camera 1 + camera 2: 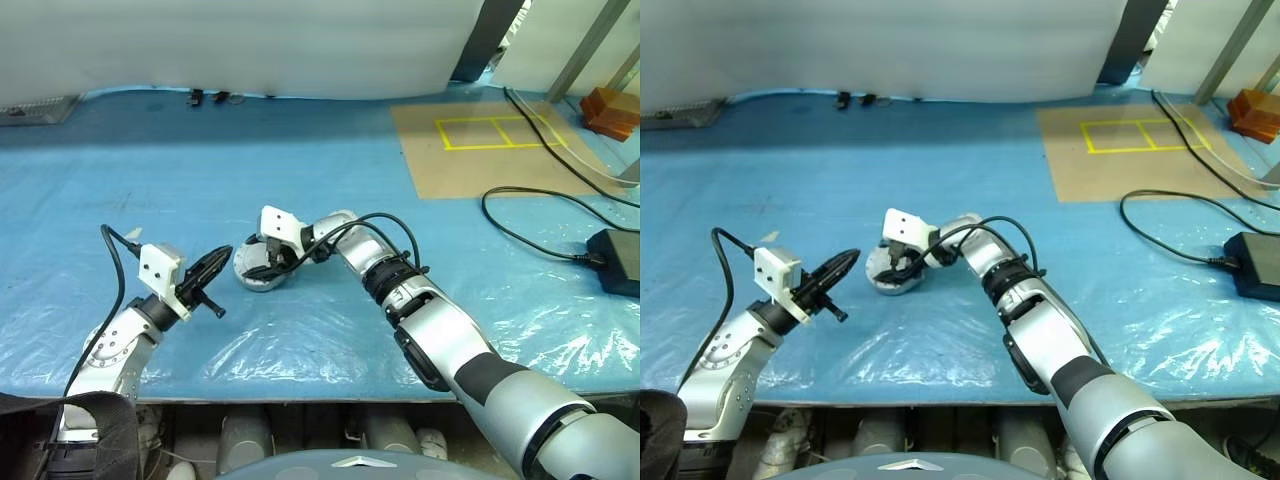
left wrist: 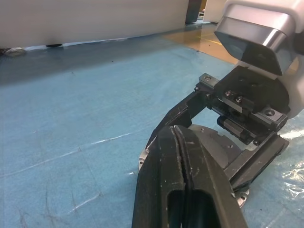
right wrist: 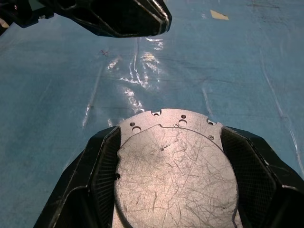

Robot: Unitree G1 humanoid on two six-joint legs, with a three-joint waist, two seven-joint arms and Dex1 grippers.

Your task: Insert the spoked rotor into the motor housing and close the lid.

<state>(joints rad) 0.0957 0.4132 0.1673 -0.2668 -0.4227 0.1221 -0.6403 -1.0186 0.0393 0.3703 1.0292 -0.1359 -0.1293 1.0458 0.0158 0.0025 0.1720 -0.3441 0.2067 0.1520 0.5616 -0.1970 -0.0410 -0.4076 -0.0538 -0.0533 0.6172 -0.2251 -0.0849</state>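
No text, label, brand or number can be read anywhere in these views. The only sign-like marking is a yellow rectangle outline, split in two by a crossbar (image 1: 492,132), taped onto the flat brown board (image 1: 470,170) lying on the blue plastic sheet; it bears no letters. The scratched round silver-grey metal lid (image 3: 173,180) carries no engraving that can be made out.

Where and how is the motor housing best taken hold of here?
Probably by its round rim, from above with a finger on each side: the housing lies flat with its scratched metal face up, offering only opposite edges. The right tool already straddles it like that.
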